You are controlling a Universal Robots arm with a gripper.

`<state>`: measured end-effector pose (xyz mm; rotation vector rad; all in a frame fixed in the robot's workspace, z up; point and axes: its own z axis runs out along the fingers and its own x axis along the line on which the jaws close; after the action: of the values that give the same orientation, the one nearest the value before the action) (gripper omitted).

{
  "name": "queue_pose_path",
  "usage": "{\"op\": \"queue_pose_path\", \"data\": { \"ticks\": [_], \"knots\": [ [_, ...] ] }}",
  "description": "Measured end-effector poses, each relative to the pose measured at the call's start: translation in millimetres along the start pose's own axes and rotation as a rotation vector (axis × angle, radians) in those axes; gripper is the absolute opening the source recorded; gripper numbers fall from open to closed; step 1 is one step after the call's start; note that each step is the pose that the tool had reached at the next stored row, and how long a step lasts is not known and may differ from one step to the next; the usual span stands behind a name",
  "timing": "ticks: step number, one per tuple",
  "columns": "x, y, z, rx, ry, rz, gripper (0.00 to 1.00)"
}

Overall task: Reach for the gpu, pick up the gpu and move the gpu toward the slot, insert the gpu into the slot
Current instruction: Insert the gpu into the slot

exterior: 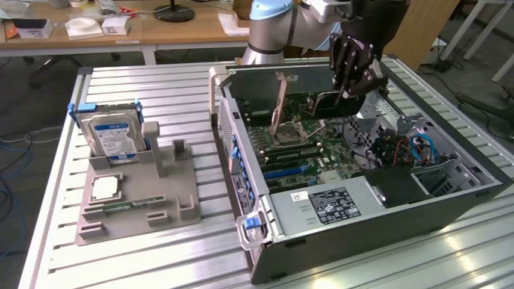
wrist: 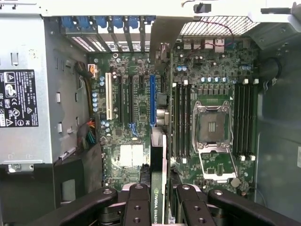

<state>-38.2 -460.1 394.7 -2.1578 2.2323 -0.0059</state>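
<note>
The claw (exterior: 353, 84) is clamped on the gpu (exterior: 336, 103), a thin dark card held on edge above the green motherboard (exterior: 321, 147). Both are over the open metal case (exterior: 449, 198), which lies along the ribbed aluminium table's (exterior: 161, 78) edge on the exterior view's right. The wrist view adds the gpu's lettered edge between black jointed fingers, in line with a long blue slot (wrist: 152, 101).

Bright even light, glare on table (exterior: 461, 244)

gpu (wrist: 157, 169) edge-on, faces hidden, one end cut off at frame edge, possibly behind pincer (wrist: 160, 202)
</note>
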Motion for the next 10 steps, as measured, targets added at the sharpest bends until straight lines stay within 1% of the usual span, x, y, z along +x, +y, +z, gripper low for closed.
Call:
{"op": "queue_pose_path", "data": {
  "ticks": [2, 5, 7, 10],
  "knots": [
    [0.0, 0.0, 0.4, -0.0009, 0.0020, 0.000, 0.26],
    [0.0, 0.1, 0.5, -0.0009, 0.0021, 0.000, 0.26],
    [0.2, 2.0, 2.5, -0.0011, 0.0017, 0.002, 0.26],
    [0.2, 3.6, 5.2, -0.0077, 0.0024, 0.003, 0.26]
  ]
}}
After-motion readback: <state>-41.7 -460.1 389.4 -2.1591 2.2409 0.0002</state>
